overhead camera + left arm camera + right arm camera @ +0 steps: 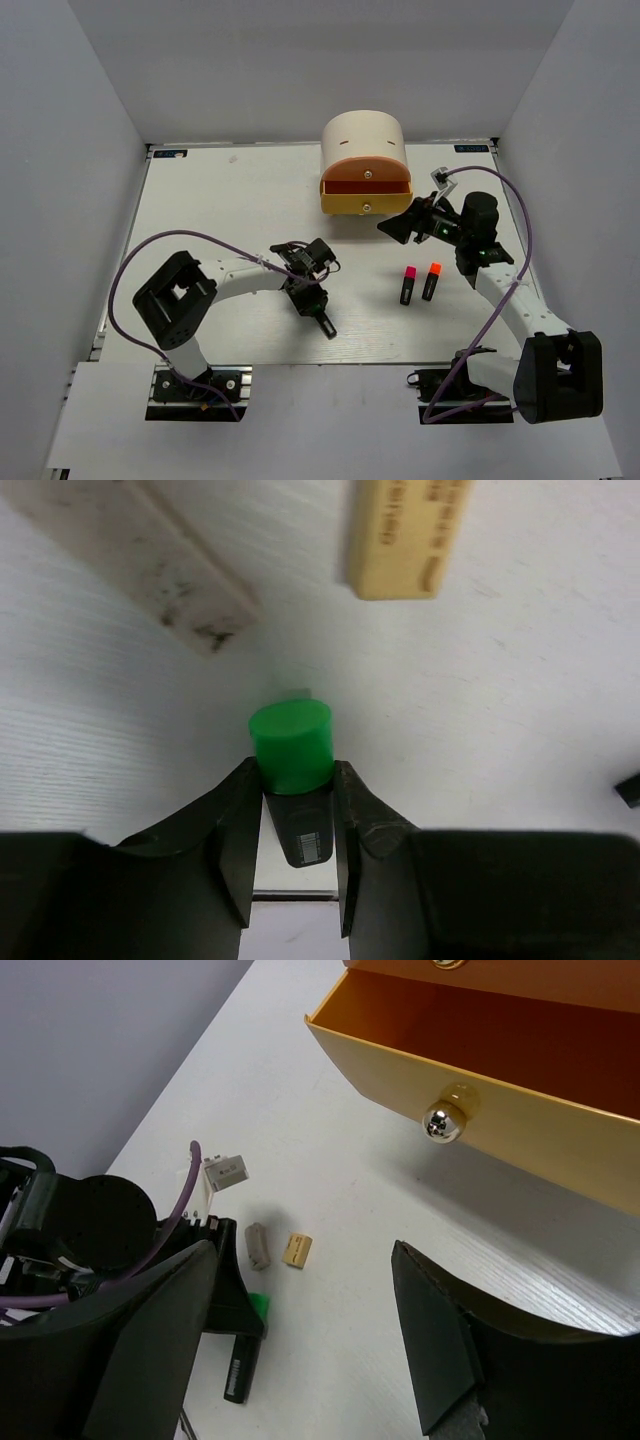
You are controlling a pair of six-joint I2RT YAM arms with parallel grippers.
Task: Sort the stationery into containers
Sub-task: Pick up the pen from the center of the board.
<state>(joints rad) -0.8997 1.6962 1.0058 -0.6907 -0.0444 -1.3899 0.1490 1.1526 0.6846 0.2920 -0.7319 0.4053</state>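
Green highlighter point(291, 746) is clamped in left gripper point(295, 785); carrying to yellow drawer point(520, 1110) seems due; right gripper point(300, 1255), beside it, is spread empty.

Left wrist view: grey eraser point(140, 555) and tan eraser point(405, 535) are cut off by the top edge; tan eraser's print is unreadable. Barrel of green-capped highlighter point(291, 742) mostly sticks out of left gripper point(296, 772).
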